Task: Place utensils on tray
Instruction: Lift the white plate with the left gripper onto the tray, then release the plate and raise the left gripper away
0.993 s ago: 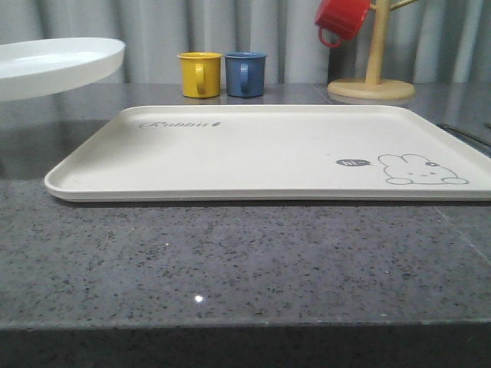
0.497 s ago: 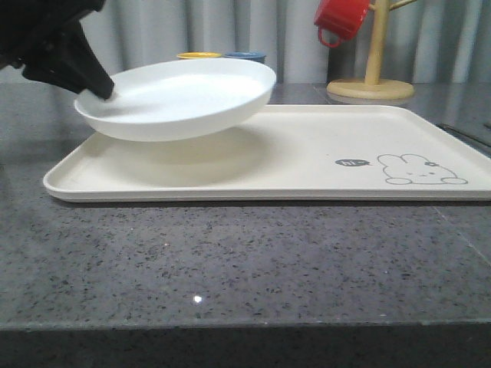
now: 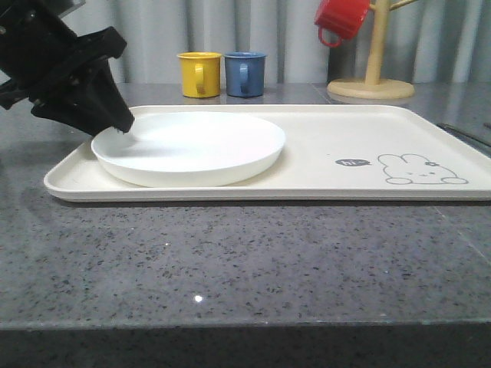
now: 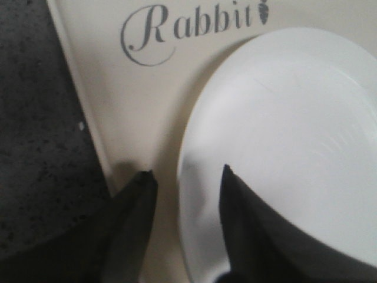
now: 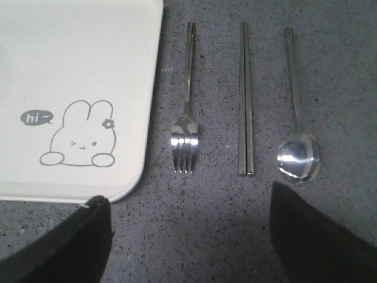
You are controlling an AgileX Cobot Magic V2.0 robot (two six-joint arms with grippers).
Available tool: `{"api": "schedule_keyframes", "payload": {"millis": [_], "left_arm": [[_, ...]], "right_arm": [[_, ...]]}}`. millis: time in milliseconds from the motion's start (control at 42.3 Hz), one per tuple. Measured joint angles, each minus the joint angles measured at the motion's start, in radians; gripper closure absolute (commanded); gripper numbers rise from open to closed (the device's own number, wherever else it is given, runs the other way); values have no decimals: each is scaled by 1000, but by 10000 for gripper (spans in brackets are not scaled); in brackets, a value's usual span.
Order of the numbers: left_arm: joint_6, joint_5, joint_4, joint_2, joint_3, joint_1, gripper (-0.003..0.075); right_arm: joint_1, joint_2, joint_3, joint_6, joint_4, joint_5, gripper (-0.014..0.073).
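The cream tray (image 3: pixel 345 130) lies across the middle of the counter. Beside the rabbit corner of the tray (image 5: pixel 76 59), the utensils lie side by side on the counter: a fork (image 5: pixel 185 130), a pair of chopsticks (image 5: pixel 245 100) and a spoon (image 5: pixel 298 156). My right gripper (image 5: pixel 188 236) hovers open just short of them, with bare counter between its fingers. A round white plate (image 3: pixel 188 146) rests on the tray's left half. My left gripper (image 3: pixel 119 126) is at its left rim. In the left wrist view the left gripper (image 4: pixel 185 174) is open, straddling the rim of the plate (image 4: pixel 283 147).
A yellow cup (image 3: pixel 199 74) and a blue cup (image 3: pixel 245 73) stand behind the tray. A wooden mug stand (image 3: pixel 372 84) at the back right carries a red cup (image 3: pixel 341 19). Grey speckled counter stretches in front of the tray.
The left arm carried the white plate in from the left and lowered it onto the tray's left half. Its jaws now stand apart around the rim.
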Motion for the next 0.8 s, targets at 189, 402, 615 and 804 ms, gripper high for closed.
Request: {"api": "schedule_keyframes", "payload": {"millis": [189, 402, 615, 804], "left_arm": [[0, 61, 58, -35, -66, -4, 291], [-10, 100, 163, -190, -105, -84, 291], [-266, 134, 563, -353, -79, -363, 291], [-521, 128, 824, -526, 29, -576, 291]], "right_arm": [[0, 0, 0, 0, 0, 0, 12], [0, 0, 0, 0, 0, 0, 12], [0, 0, 0, 0, 0, 0, 12], [0, 0, 0, 0, 0, 0, 12]]}}
